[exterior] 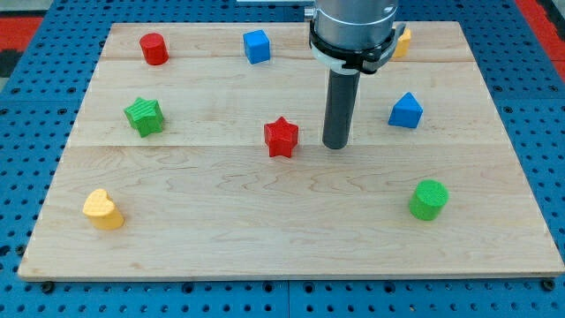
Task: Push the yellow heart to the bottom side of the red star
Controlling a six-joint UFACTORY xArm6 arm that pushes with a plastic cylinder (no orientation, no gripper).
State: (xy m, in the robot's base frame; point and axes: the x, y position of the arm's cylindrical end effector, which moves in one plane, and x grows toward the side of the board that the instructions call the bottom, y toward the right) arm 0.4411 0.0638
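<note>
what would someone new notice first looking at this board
First, the dark rod coming down from the view's top, my tip resting just right of the red star at the board's middle. Next, the yellow heart sits alone near the bottom-left corner, far from the star. A green cylinder stands out at the lower right.

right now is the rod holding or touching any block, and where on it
Nothing is held. My tip rests on the bare board just to the view's right of the red star, with a small gap, far from the yellow heart.

wooden board (291, 238) (pale) with coloured blocks
</note>
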